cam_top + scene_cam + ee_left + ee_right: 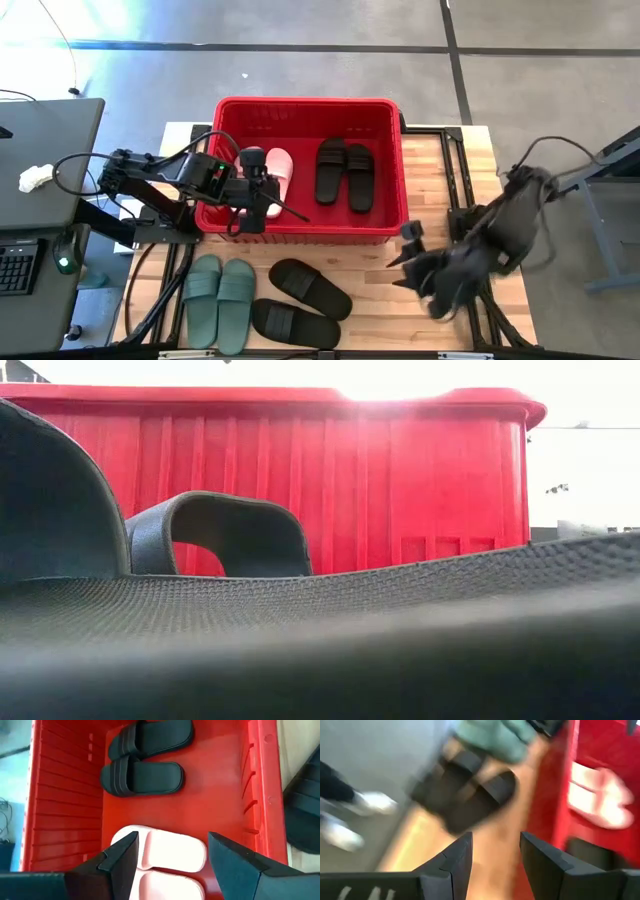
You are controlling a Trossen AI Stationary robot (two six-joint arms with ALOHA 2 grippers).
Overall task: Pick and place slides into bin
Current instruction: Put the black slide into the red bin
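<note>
The red bin [305,103] stands at the middle of the table's far half. On its floor lie a pale pink pair [280,168] at its left and a black pair [343,173] at its right. My left gripper [262,192] is open over the pink pair [172,857], one finger on either side and above it. A sage green pair [220,290] and a second black pair [300,300] lie on the table in front of the bin. My right gripper [412,255] is open and empty over the table, near the bin's near right corner.
In the low view one black slide's strap [230,530] rises in front of the bin's wall [400,480]. A grey desk [40,170] with a keyboard stands beyond the table's left edge. Bare wood [375,300] lies between the black pair and my right gripper.
</note>
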